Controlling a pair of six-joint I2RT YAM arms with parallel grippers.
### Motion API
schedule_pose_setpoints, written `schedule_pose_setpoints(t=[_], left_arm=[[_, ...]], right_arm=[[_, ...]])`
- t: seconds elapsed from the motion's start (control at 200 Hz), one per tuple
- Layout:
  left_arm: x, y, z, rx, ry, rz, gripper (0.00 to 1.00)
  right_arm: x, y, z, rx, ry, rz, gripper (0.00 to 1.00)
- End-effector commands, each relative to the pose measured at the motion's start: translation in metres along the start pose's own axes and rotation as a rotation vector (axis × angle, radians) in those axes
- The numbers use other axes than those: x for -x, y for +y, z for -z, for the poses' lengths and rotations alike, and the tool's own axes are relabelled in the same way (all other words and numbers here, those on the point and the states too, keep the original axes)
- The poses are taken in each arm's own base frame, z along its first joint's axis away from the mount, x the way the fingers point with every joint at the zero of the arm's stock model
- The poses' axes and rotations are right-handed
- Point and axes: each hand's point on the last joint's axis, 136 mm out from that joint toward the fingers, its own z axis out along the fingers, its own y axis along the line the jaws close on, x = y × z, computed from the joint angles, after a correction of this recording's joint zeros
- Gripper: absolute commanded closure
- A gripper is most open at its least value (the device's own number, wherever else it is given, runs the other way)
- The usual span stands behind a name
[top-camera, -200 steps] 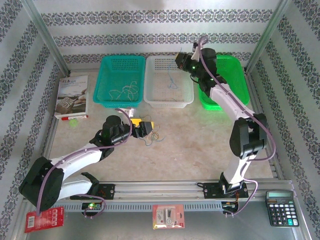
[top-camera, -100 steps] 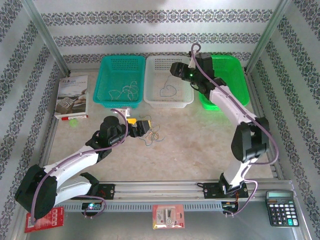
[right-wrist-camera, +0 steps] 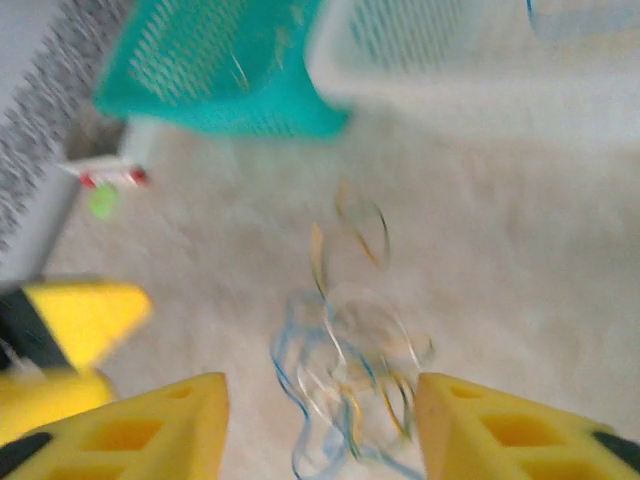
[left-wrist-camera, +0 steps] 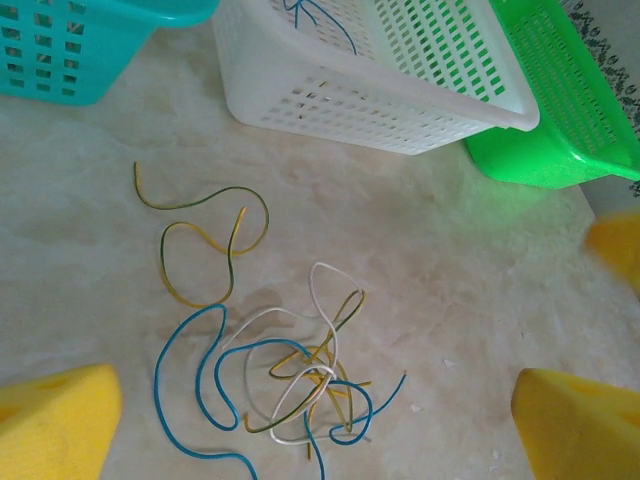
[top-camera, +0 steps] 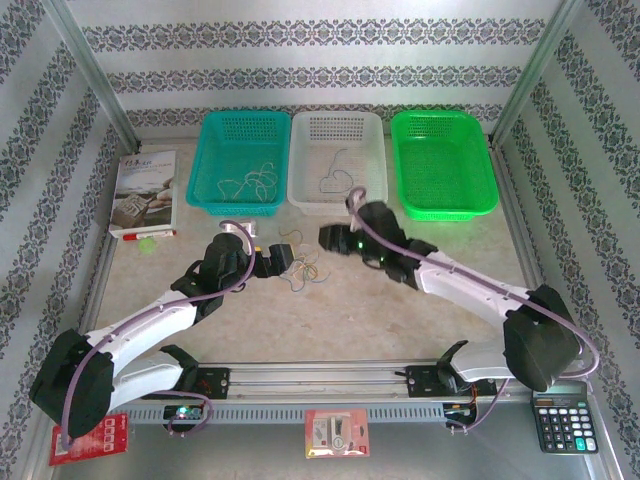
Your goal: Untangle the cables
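The cables lie as a tangle of blue, white and yellow-green wires on the table, between my two grippers in the top view. A separate yellow-green cable curls just beyond the tangle. My left gripper is open wide over the tangle, its yellow fingers at either side, touching nothing; from above it sits left of the tangle. My right gripper is open above the blurred tangle, holding nothing; from above it is right of the tangle.
Three baskets stand at the back: a teal basket holding a whitish wire, a white basket holding a bluish wire, a green basket. A book and a red marker lie left. A calculator sits front right.
My right arm swung down from over the white basket to the table beside the tangle, leaving a wire in that basket. My left gripper edged away from the tangle.
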Motion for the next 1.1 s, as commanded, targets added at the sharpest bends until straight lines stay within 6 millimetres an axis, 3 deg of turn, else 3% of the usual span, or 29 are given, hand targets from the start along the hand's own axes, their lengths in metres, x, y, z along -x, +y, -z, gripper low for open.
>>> schedule_pose_setpoints(t=[0.0, 0.19, 0.43, 0.754, 0.854, 0.959, 1.094], left_arm=[[0.002, -0.006, 0.001, -0.003, 0.006, -0.012, 0.00], [-0.001, -0.007, -0.002, -0.018, 0.013, -0.005, 0.00], [-0.007, -0.005, -0.005, -0.022, 0.028, 0.006, 0.00], [-0.007, -0.005, -0.004, -0.025, 0.024, 0.009, 0.00], [-0.007, -0.005, -0.004, -0.027, 0.023, 0.006, 0.00], [-0.007, -0.005, -0.004, -0.028, 0.025, 0.001, 0.00], [-0.008, -0.007, -0.003, -0.035, 0.032, -0.025, 0.00]], right_arm=[[-0.019, -0.009, -0.007, -0.018, -0.004, -0.042, 0.54], [-0.058, -0.036, -0.027, -0.070, 0.049, -0.075, 0.61], [-0.072, -0.041, -0.051, -0.067, 0.081, -0.099, 0.65], [-0.085, -0.044, -0.068, -0.064, 0.115, -0.118, 0.72], [-0.087, -0.044, -0.070, -0.059, 0.119, -0.125, 0.81], [-0.087, -0.043, -0.070, -0.049, 0.121, -0.130, 1.00], [-0.062, -0.034, -0.053, -0.010, 0.066, -0.139, 1.00]])
